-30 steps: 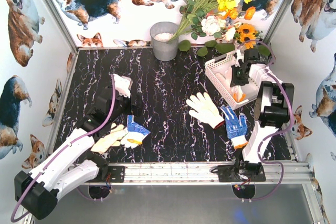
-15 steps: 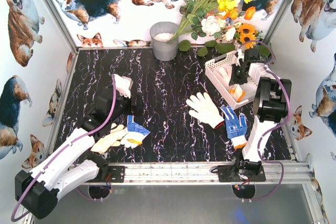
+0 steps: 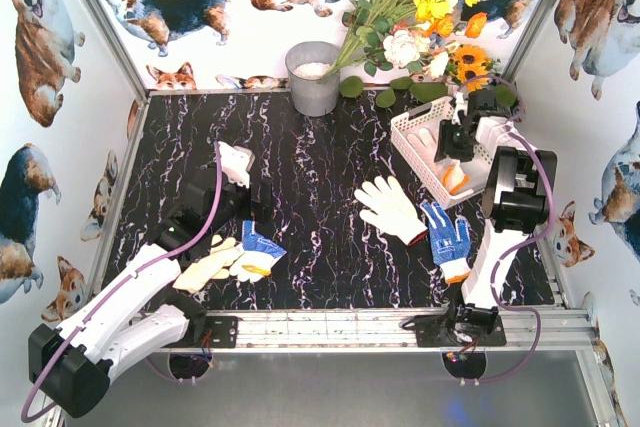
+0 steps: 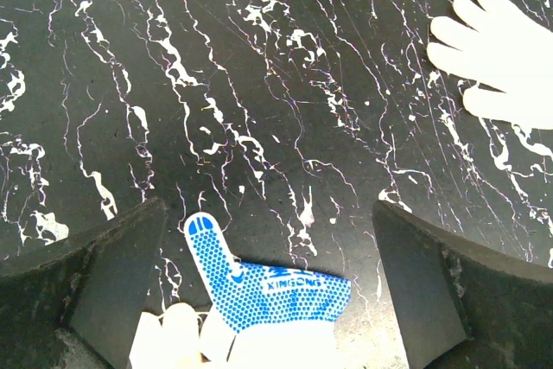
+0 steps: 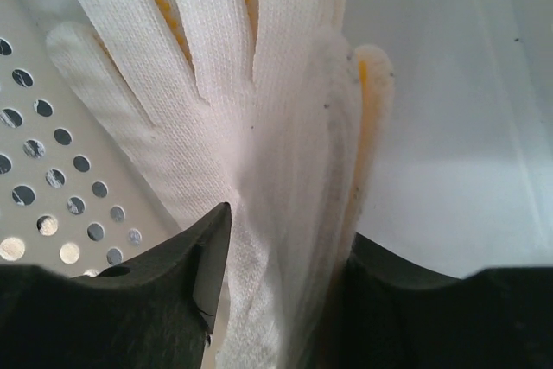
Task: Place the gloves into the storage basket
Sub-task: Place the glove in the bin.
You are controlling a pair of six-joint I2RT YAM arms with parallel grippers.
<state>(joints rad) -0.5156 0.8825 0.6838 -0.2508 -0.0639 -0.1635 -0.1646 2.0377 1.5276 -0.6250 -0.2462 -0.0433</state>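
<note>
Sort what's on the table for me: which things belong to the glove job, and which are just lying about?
Job: storage basket; yellow-and-white glove in it; white knit glove; right blue-dotted glove; left blue-dotted glove; cream glove.
Lying about: grey bucket; flowers.

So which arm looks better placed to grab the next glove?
Left, probably. The left gripper hangs open over a blue glove; the right gripper is at the basket, a white glove between its fingers.
</note>
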